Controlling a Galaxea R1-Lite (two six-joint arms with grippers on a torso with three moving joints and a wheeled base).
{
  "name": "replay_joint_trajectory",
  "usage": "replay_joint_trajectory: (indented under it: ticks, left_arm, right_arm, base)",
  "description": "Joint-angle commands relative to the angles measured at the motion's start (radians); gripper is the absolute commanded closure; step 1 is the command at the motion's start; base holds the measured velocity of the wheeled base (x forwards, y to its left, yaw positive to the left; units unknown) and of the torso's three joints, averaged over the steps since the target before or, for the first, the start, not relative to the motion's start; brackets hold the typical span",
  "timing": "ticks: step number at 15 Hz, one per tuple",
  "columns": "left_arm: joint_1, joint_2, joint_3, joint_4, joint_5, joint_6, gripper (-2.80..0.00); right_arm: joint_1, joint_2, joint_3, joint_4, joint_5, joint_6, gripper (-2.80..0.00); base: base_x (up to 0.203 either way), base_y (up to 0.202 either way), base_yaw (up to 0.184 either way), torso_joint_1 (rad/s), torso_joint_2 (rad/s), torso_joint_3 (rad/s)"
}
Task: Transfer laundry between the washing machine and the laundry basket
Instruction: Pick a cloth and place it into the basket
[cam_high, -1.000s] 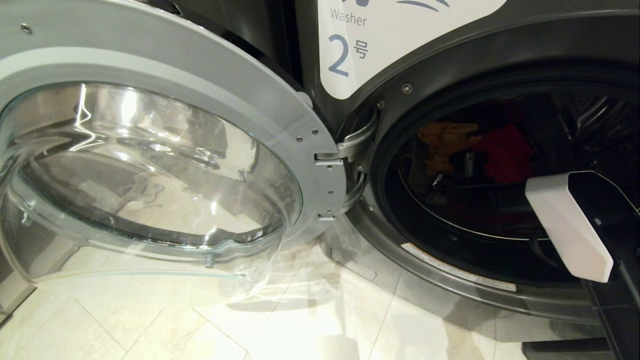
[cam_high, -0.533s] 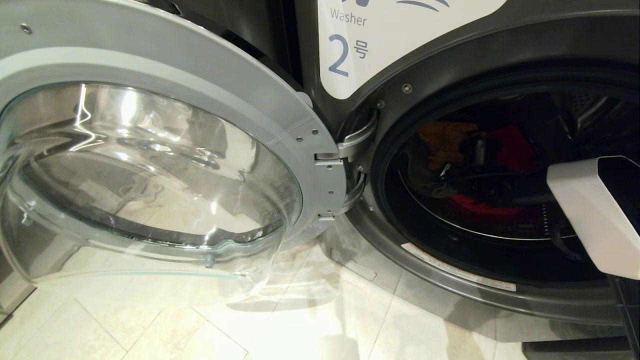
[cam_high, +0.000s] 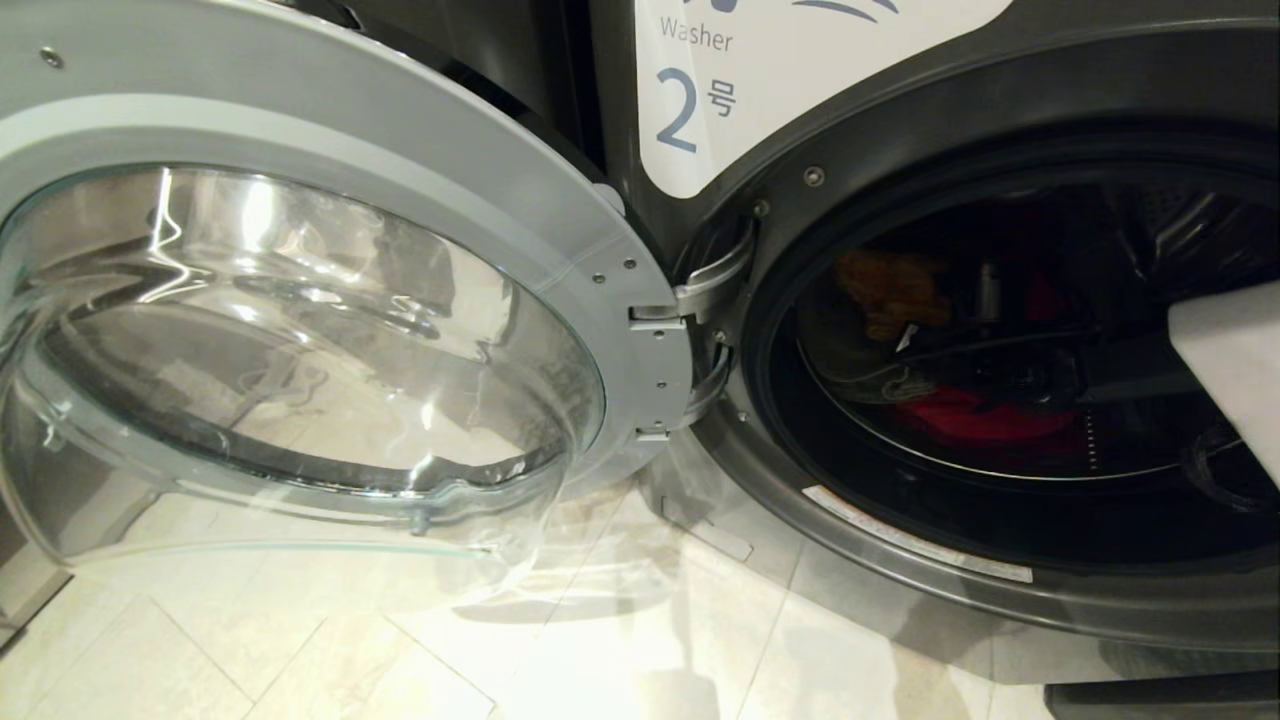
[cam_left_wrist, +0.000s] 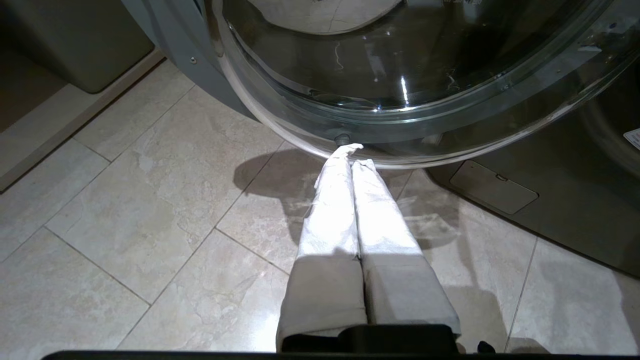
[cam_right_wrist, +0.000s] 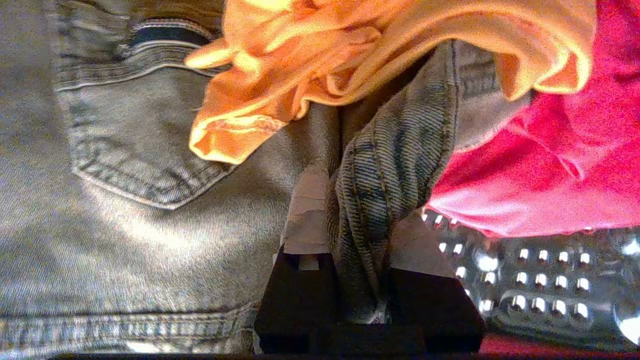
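Note:
The washing machine (cam_high: 900, 120), labelled 2, stands with its round glass door (cam_high: 300, 330) swung wide to the left. The laundry lies inside the drum: a mustard-orange garment (cam_high: 890, 285) (cam_right_wrist: 320, 75), a red-pink one (cam_high: 985, 415) (cam_right_wrist: 550, 165) and grey denim (cam_right_wrist: 125, 175). My right arm (cam_high: 1235, 360) reaches into the drum, and my right gripper (cam_right_wrist: 362, 200) is shut on a bunched fold of the grey denim, under the orange cloth and beside the red one. My left gripper (cam_left_wrist: 356, 156) hangs shut and empty over the floor below the door glass. The laundry basket is out of view.
The perforated steel drum wall (cam_right_wrist: 540, 280) lies close beside the right gripper. The open door's glass bowl (cam_left_wrist: 400, 75) bulges out just beyond the left gripper's tips. Pale floor tiles (cam_high: 400, 650) spread in front of the washer, with a grey bin (cam_left_wrist: 75, 45) off to the side.
My right arm's white link has slid up and toward the head view's right edge. The dark hand has shifted inside the drum, and more red cloth shows at the drum's bottom.

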Motion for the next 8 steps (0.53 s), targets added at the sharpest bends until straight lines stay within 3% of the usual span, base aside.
replay_joint_trajectory:
  ticks: [1,8]
  left_arm:
    - [0.0,0.002,0.04,-0.001,0.001,0.0,0.0]
    - [0.0,0.002,0.04,-0.001,0.0,-0.001,0.0]
  right_arm:
    - [0.032,-0.087,0.067,-0.028,-0.003,0.002,0.0]
    - [0.102,-0.284,0.335,-0.133,-0.006,-0.007,0.0]
  base:
    - [0.0,0.0,0.0,0.0,0.0,0.0]
    - [0.0,0.0,0.0,0.0,0.0,0.0]
